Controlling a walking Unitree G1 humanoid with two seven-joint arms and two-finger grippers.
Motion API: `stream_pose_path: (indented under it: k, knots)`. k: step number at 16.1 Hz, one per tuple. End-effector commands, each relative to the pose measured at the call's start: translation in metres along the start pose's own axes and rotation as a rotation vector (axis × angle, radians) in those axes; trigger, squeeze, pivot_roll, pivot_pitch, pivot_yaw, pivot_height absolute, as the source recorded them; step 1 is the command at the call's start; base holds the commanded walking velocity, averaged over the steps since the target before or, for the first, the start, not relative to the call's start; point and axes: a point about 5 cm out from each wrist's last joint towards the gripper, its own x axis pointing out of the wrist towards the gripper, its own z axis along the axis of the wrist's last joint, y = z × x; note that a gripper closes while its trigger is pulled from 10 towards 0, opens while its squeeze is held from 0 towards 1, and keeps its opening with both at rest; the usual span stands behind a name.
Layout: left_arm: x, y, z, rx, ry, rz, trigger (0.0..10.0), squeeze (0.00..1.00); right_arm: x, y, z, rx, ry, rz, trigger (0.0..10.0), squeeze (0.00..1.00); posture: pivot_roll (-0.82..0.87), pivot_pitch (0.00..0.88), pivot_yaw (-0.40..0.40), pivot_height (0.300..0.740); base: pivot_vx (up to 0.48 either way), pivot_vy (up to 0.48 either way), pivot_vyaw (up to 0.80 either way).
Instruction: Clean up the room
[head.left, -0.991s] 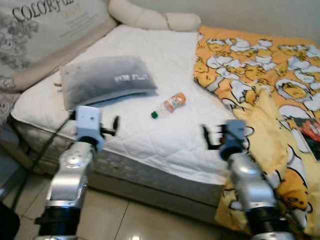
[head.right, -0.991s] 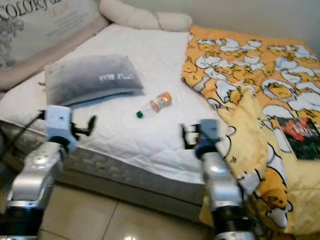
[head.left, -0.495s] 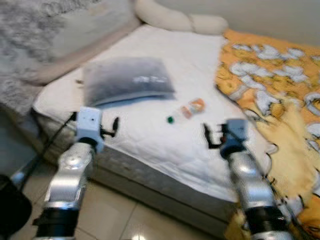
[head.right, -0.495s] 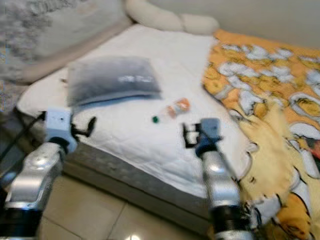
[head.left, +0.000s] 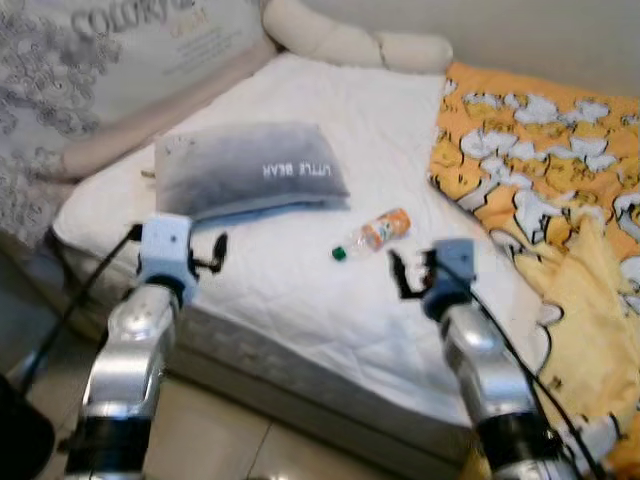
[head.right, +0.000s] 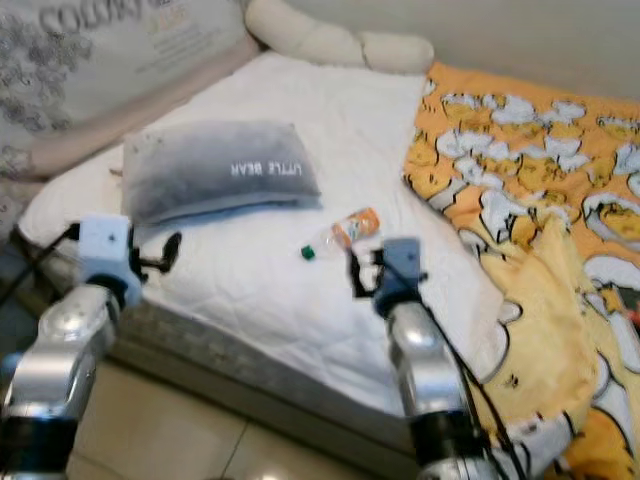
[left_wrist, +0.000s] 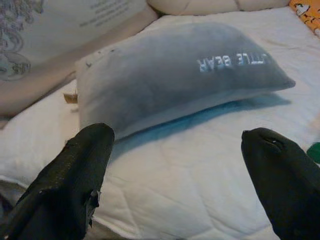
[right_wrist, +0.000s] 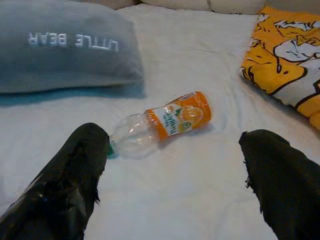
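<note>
Bottle (right_wrist: 162, 121) cap visible left of right fingers (right_wrist: 75, 175).

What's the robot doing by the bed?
The robot stands at the edge of a bed with a white quilted mattress cover, tidying the room. Its right gripper is open and hovers just short of an empty clear plastic bottle with an orange label, which lies on its side. Nothing is held yet. The left gripper, also open, points at a grey velvety pillow. A yellow cartoon-print blanket is rumpled at the right.
</note>
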Motion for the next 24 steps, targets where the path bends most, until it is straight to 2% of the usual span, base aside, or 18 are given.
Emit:
stream_pose_path:
  k: [1,4,10,12,24]
  knots:
    - [0.0011,-0.0073,0.0014,0.004,-0.004,-0.024,10.0,0.00,-0.0007,-0.0130,0.0033,-0.022,-0.012,-0.039,10.0,0.00,0.09,0.000,0.005,0.740,0.296,0.000,0.00]
    - [0.0011,-0.0074,0.0013,0.006,-0.002,-0.027,10.0,0.00,-0.0002,-0.0138,0.0045,-0.038,-0.016,-0.042,10.0,0.00,0.09,0.000,0.005,0.740,0.301,0.000,0.68]
    - [0.0011,-0.0079,0.0012,0.005,0.000,-0.028,10.0,0.00,0.0002,-0.0152,0.0032,-0.033,-0.011,-0.056,10.0,0.00,0.09,0.000,0.007,0.740,0.301,0.000,0.00]
    - [0.0010,-0.0078,0.0011,0.005,0.001,-0.029,10.0,0.00,0.0007,-0.0120,0.0030,-0.070,-0.005,-0.027,10.0,0.00,0.09,0.000,0.009,0.740,0.302,0.000,0.61]
    - [0.0002,-0.0093,0.0017,0.007,0.003,-0.037,10.0,0.00,-0.0006,-0.0107,0.0043,-0.065,-0.018,-0.022,10.0,0.00,0.10,0.000,0.008,0.740,0.302,0.000,0.20]
